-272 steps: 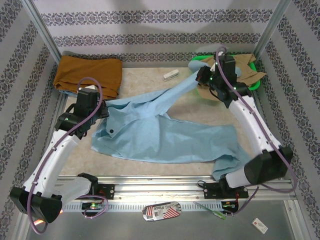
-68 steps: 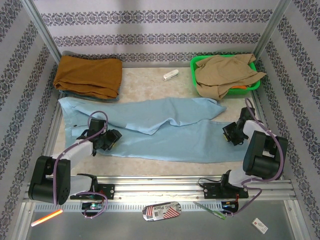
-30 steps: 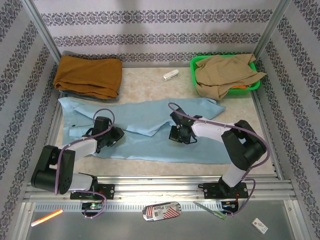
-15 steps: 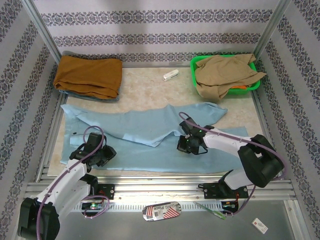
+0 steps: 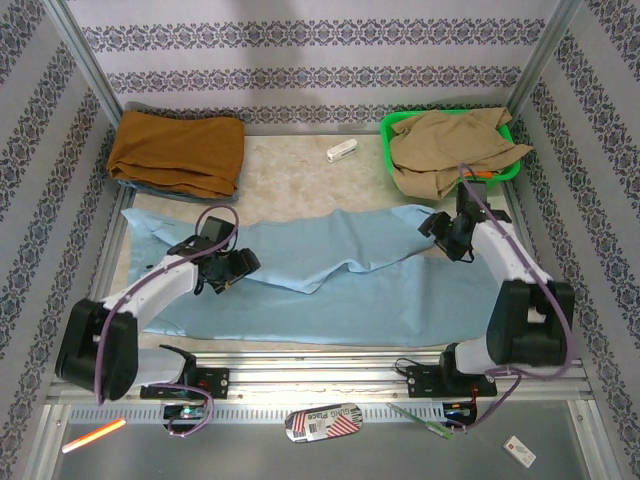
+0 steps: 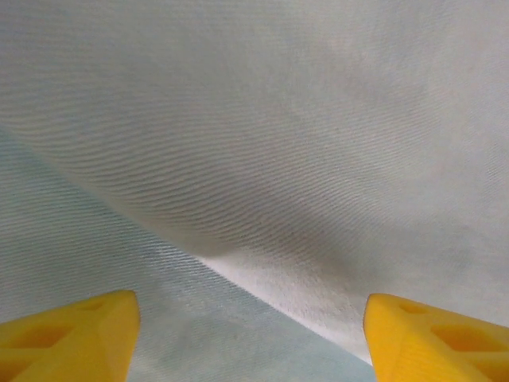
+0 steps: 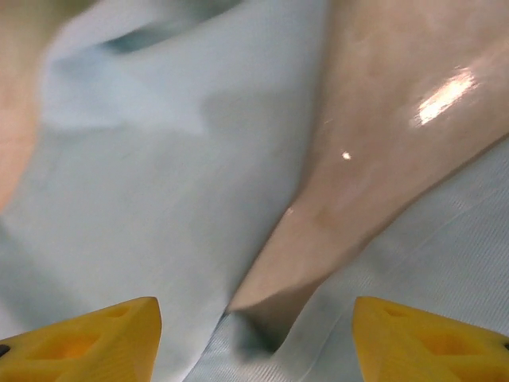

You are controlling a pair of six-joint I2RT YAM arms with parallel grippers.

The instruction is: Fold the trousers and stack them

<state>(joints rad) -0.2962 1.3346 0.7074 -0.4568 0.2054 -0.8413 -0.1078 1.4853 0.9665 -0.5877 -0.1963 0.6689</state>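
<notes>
Back-L: rust garmt [image 5: 178, 150]; tan garmt [image 5: 450, 145] in green bin [image 5: 387, 130].

I have two arms. My left arm [image 5: 150, 290] and my right arm [image 5: 503, 252] are smooth white tubes with big black round joints. A thin purple cable [image 5: 215, 209] makes a loop over the left one. Another purple cable [image 5: 478, 196] runs along the right one. From above, my left pincer [image 5: 238, 266] and my right pincer [image 5: 432, 228] look like black lumps. Up close, my fingertips [image 6: 71, 338] are bright yellow wedges with shallow dents in them. My bases [image 5: 185, 368] are black, and I think a small green light glows near one, but it is tiny.
</notes>
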